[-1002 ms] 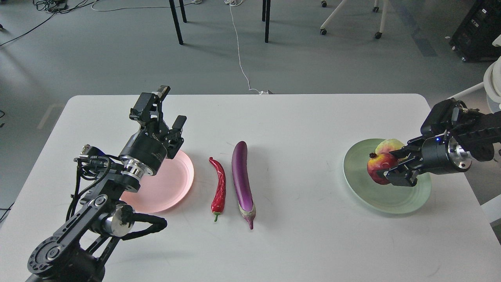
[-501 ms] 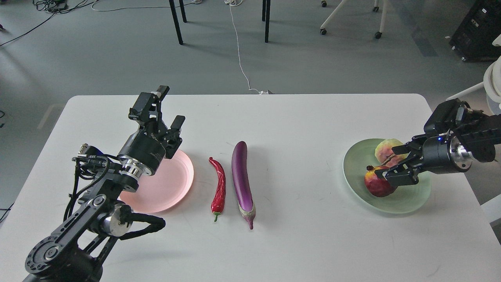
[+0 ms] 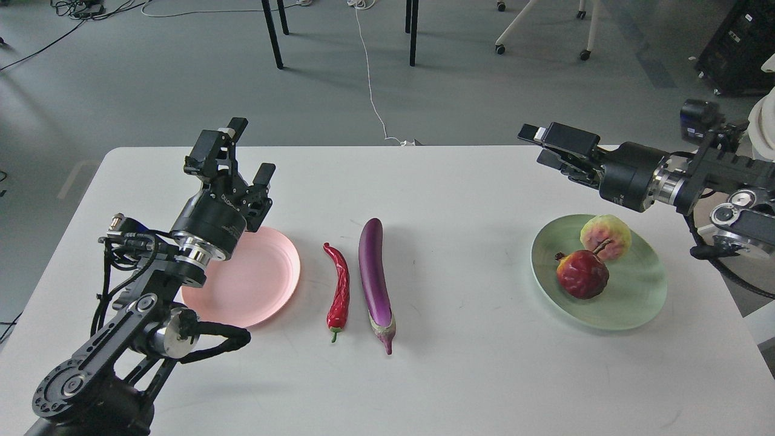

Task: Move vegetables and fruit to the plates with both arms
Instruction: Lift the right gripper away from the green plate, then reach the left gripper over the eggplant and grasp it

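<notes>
The purple eggplant (image 3: 374,275) and the red chili pepper (image 3: 339,290) lie side by side on the table's middle. The pink plate (image 3: 260,284) left of them holds nothing. The mint green plate (image 3: 636,303) at the right holds the dark-red pomegranate (image 3: 582,274) and, touching it behind, the bumpy yellow-pink fruit (image 3: 605,236). My left gripper (image 3: 251,148) is open and empty, raised over the pink plate's far left edge. My right gripper (image 3: 537,145) is open and empty, raised above the table behind and left of the green plate.
The white table (image 3: 472,375) has its far edge just behind both grippers. Past it lie grey floor, table and chair legs and a white cable (image 3: 369,79). A black case (image 3: 738,48) stands at the far right.
My right gripper let go of the pomegranate onto the green plate, then rose and drew back to the far side. My left gripper drifted slightly left and up.
</notes>
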Robot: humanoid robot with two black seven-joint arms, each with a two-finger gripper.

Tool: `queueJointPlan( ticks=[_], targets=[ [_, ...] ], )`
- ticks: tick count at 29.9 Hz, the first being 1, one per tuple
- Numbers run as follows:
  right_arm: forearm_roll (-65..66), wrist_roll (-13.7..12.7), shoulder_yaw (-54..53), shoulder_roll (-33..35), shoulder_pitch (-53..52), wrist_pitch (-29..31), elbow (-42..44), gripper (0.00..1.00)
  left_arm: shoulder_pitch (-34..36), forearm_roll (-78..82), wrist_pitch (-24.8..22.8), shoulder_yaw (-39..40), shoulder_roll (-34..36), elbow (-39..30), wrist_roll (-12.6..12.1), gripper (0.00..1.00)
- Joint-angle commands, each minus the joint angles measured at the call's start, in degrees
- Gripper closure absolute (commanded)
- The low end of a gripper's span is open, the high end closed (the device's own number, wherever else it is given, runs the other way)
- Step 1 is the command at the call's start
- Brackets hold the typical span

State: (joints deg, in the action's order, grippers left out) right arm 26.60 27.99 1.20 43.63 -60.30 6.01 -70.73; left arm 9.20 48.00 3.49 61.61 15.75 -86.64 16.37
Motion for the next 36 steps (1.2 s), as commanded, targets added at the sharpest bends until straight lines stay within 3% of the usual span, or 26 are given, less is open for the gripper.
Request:
queueJointPlan(
  ticks=[1,5,12,15,20,24,29,32,34,36],
  targets=[
    [-11.8,0.0,-7.1,-3.9,6.5,-0.2,1.6,0.06,0.4,0.2,-1.6,-1.8,1.4,-0.6,1.9,0.01],
    [-20.5,0.0,-16.7,-6.4,14.1,2.6,5.2,0.04,2.4,3.8,-6.2,-4.7,5.0,-2.7,1.5,0.01],
    [-28.3,0.0,-26.9,-9.4,23.5,21.7,15.4,0.04,10.6,24.0,-8.9,-16.9,9.6,-3.3,0.2,0.01],
    [-28.6,0.0,-28.8,-8.5,26.2,22.0,15.4,0.04,17.5,29.4,-10.7,-21.3,10.0,-1.0,-1.2,0.01],
    [-28.6,0.0,-29.3,-5.0,26.6,22.0,15.1,0.04,32.3,37.9,-18.2,-30.6,10.0,7.0,-6.9,0.01],
    [-28.6,0.0,-29.4,-4.3,26.6,22.0,15.0,0.04,41.6,41.4,-21.6,-39.2,9.2,13.4,-8.5,0.01],
    [-28.6,0.0,-29.4,-4.2,26.7,22.0,15.0,0.04,48.4,41.4,-22.2,-50.9,7.0,20.4,-10.8,0.01],
    [-28.6,0.0,-29.3,-3.8,26.8,22.0,15.0,0.04,49.5,41.3,-23.7,-53.8,6.4,22.4,-12.3,0.01],
    [-28.6,0.0,-29.3,-3.8,26.8,22.0,15.0,0.04,49.5,41.1,-26.7,-53.8,5.9,22.9,-14.7,0.01],
    [-28.6,0.0,-29.3,-3.9,26.8,22.0,15.1,0.04,49.9,40.3,-29.8,-53.2,4.9,24.0,-18.9,0.01]
  ],
)
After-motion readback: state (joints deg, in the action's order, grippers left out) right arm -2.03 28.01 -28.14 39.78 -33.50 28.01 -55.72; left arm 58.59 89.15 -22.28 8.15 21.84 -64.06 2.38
